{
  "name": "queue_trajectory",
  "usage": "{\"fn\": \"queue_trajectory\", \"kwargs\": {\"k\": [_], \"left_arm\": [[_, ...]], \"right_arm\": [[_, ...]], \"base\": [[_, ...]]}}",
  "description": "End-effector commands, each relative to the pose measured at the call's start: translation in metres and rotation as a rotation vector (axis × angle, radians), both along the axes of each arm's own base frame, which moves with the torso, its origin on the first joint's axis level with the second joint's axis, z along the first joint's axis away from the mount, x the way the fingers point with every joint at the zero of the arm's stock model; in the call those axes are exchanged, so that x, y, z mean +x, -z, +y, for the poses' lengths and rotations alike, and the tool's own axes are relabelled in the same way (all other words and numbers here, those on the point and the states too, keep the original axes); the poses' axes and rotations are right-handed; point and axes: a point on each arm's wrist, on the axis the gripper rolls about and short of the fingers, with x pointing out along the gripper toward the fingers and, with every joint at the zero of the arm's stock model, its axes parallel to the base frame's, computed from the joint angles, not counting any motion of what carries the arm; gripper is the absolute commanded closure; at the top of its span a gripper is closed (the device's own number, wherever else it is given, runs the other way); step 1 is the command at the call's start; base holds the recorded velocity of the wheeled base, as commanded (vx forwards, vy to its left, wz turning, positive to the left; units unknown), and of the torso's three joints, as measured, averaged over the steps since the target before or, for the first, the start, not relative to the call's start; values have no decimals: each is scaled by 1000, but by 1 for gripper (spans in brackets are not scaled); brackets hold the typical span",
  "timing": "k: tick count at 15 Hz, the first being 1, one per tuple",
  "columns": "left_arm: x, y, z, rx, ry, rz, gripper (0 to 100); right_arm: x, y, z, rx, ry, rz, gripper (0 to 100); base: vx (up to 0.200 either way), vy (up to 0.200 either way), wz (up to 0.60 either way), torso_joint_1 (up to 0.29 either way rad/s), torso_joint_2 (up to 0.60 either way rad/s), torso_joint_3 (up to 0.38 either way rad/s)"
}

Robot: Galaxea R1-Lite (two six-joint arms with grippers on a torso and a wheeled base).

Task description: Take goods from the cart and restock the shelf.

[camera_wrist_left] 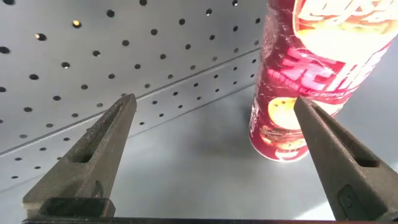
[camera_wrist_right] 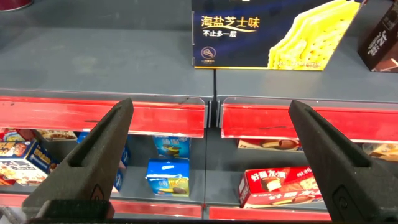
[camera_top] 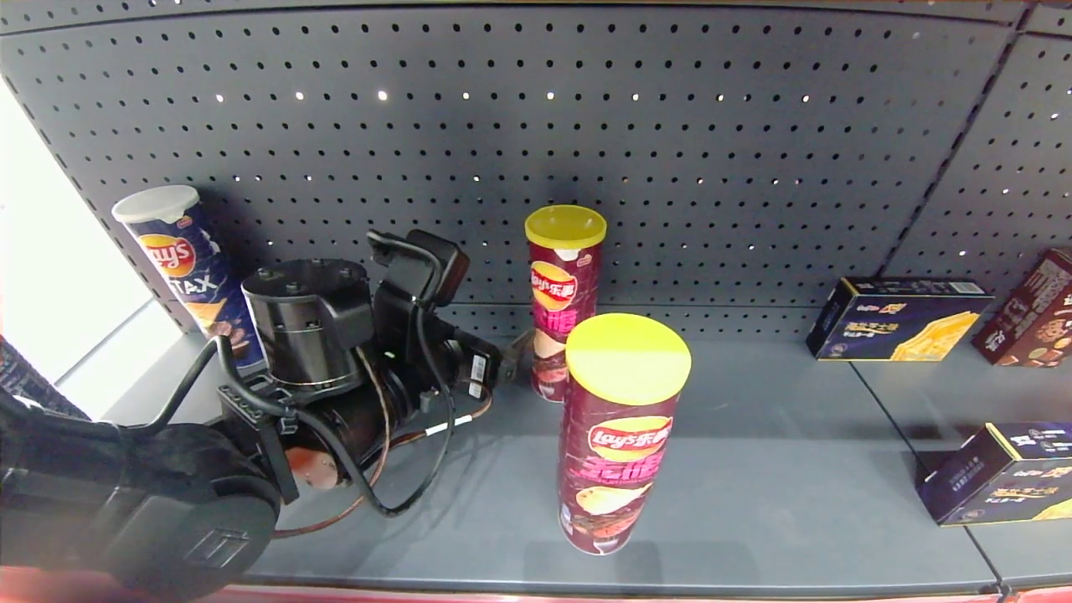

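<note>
While gaping wide, left claw empty beside rear chip can; right claw same.

Beyond my left end effector stands a dark grey pegboard wall; bright white light glows far to its left.

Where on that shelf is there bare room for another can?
Widest bare shelf lies between the front maroon can and the blue boxes at right. Crowded: the left gripper fills the gap between blue can and rear maroon can.
</note>
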Motion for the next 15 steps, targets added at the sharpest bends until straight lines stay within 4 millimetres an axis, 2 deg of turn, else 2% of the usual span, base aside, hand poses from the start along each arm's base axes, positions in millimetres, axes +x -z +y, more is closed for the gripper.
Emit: {"fn": "queue_trajectory", "kwargs": {"k": [1, 3, 7, 11, 13, 15], "left_arm": [[-2, -3, 1, 7, 11, 12, 0], [-5, -10, 10, 1, 22, 14, 0], [3, -8, 22, 3, -3, 16, 0], [28, 18, 24, 24, 7, 70, 0], [31, 25, 22, 33, 12, 88, 0], [24, 23, 19, 29, 62, 88, 0]], "right_arm": [[0, 0, 0, -1, 0, 0, 0], [0, 0, 0, -2, -2, 0, 0], [0, 0, 0, -2, 0, 0, 0], [0, 0, 0, -1, 0, 0, 0], [0, 0, 0, -1, 0, 0, 0], [0, 0, 0, -1, 0, 0, 0]], "base": [[0, 0, 0, 0, 0, 0], [0, 0, 0, 0, 0, 0], [0, 0, 0, 0, 0, 0], [0, 0, 0, 0, 0, 0], [0, 0, 0, 0, 0, 0], [0, 0, 0, 0, 0, 0]]}}
